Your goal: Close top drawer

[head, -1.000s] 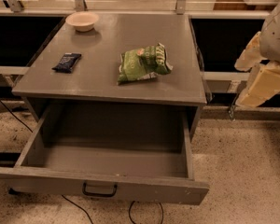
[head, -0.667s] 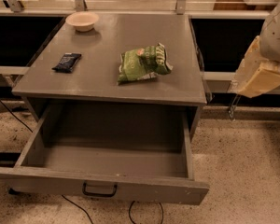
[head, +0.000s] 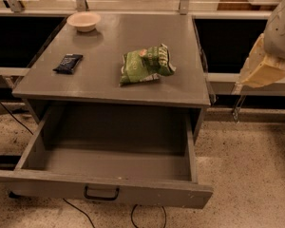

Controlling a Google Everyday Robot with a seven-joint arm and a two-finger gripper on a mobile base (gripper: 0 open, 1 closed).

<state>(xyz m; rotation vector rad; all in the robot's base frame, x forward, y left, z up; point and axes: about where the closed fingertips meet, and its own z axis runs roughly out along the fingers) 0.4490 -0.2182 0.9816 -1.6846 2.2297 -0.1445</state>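
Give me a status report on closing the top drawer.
Gripper high at right, beside the cabinet, off the drawer. Top drawer wide open. Green bag, dark packet, bowl on top, none blocking.

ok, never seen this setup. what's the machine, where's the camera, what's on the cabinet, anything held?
It is a mobile robot with one arm. Its pale claw hangs at the right edge of the picture, off to the side of the cabinet and touching nothing there. There is one camera view, looking down at the cabinet from the front; where it is mounted is not recorded. The top drawer is pulled wide open and empty, its black handle facing the camera. On the cabinet top lie a cream bowl at the back left, a dark packet on the left and a green snack bag near the middle. Nothing visibly held.
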